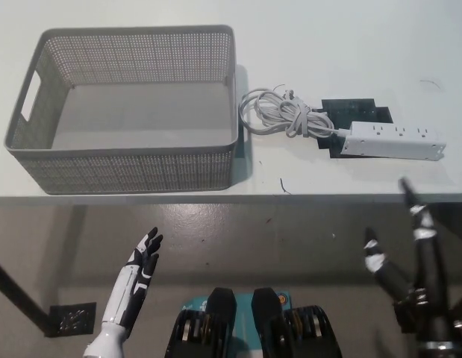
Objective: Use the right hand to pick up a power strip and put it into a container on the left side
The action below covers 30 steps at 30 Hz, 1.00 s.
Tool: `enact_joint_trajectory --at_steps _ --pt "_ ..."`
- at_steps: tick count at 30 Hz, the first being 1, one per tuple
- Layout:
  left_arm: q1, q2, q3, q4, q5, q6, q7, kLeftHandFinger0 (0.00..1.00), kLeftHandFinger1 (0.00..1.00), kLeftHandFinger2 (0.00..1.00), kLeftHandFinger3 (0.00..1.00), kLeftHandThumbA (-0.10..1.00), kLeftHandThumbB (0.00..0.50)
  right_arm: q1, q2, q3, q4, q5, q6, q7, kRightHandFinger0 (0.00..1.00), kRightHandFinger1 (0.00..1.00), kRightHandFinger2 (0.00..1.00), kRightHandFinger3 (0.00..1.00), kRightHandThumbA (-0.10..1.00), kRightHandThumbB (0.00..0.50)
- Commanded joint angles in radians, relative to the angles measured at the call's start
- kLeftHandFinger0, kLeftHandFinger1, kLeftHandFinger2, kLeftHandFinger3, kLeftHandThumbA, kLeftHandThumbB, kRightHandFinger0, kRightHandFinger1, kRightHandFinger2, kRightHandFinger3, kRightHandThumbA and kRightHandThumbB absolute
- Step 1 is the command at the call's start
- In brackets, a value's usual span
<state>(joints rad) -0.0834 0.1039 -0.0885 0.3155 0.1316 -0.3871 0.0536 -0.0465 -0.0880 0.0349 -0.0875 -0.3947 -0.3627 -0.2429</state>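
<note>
A white power strip (393,140) lies on the white table (350,45) at the right, partly over a flat black piece (350,110). Its white cord (281,115) is bundled in a coil to its left. A grey perforated basket (126,160) stands at the left of the table, with nothing in it. My black right hand (410,261) is below the table's front edge, under the power strip, open with fingers spread. The white left hand (141,268) rests low at the lower left, open, holding nothing.
The table's front edge (305,197) runs across the middle of the picture, with grey floor below it. A dark table leg (18,302) and a small black floor plate (70,319) show at the lower left.
</note>
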Motion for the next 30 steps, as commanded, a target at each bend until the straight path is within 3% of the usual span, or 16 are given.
enact_joint_trajectory --at_steps 1,2,5,8,10,16,20,25,30 --pt "-0.016 0.027 -0.008 -0.02 0.015 -0.083 0.032 1.0 1.0 1.0 1.0 1.0 0.162 -0.074 -0.057 -0.085 -0.259 -0.159 0.033 -0.005 1.0 1.0 1.0 1.0 0.58 0.21" --pt "-0.017 0.027 -0.01 -0.02 0.016 -0.083 0.033 1.0 1.0 1.0 1.0 1.0 0.161 -0.086 -0.07 -0.096 -0.293 -0.147 0.068 0.023 1.0 1.0 1.0 1.0 0.6 0.22" --pt "-0.021 0.028 -0.015 -0.019 0.019 -0.083 0.034 1.0 1.0 1.0 1.0 1.0 0.161 -0.177 -0.163 -0.132 -0.393 -0.119 0.239 0.161 1.0 1.0 1.0 1.0 0.82 0.272" --pt "-0.024 0.027 -0.018 -0.014 0.02 -0.083 0.04 1.0 1.0 1.0 1.0 1.0 0.166 -0.287 -0.278 -0.133 -0.412 -0.087 0.363 0.298 1.0 1.0 1.0 1.0 0.98 0.287" --pt "-0.023 0.029 -0.02 -0.014 0.021 -0.083 0.038 1.0 1.0 1.0 1.0 1.0 0.167 -0.358 -0.337 -0.119 -0.387 -0.071 0.406 0.349 1.0 1.0 1.0 1.0 1.0 0.275" --pt "-0.023 0.029 -0.023 -0.016 0.02 -0.083 0.034 1.0 1.0 1.0 1.0 1.0 0.155 -0.62 -0.473 -0.005 -0.235 -0.108 0.558 0.563 1.0 1.0 1.0 1.0 1.0 0.344" --pt "-0.025 0.03 -0.028 -0.011 0.018 -0.083 0.036 1.0 1.0 1.0 1.0 1.0 0.139 -0.74 -0.486 0.091 -0.098 -0.134 0.577 0.647 1.0 1.0 1.0 1.0 1.0 0.32" --pt "-0.026 0.037 -0.028 -0.01 0.019 -0.083 0.033 1.0 1.0 1.0 1.0 1.0 0.14 -0.844 -0.48 0.202 0.087 -0.175 0.57 0.717 1.0 1.0 1.0 1.0 1.0 0.428" --pt "-0.024 0.038 -0.03 -0.011 0.019 -0.083 0.03 1.0 1.0 1.0 1.0 1.0 0.135 -0.924 -0.444 0.308 0.255 -0.242 0.576 0.73 1.0 1.0 1.0 1.0 1.0 0.429"
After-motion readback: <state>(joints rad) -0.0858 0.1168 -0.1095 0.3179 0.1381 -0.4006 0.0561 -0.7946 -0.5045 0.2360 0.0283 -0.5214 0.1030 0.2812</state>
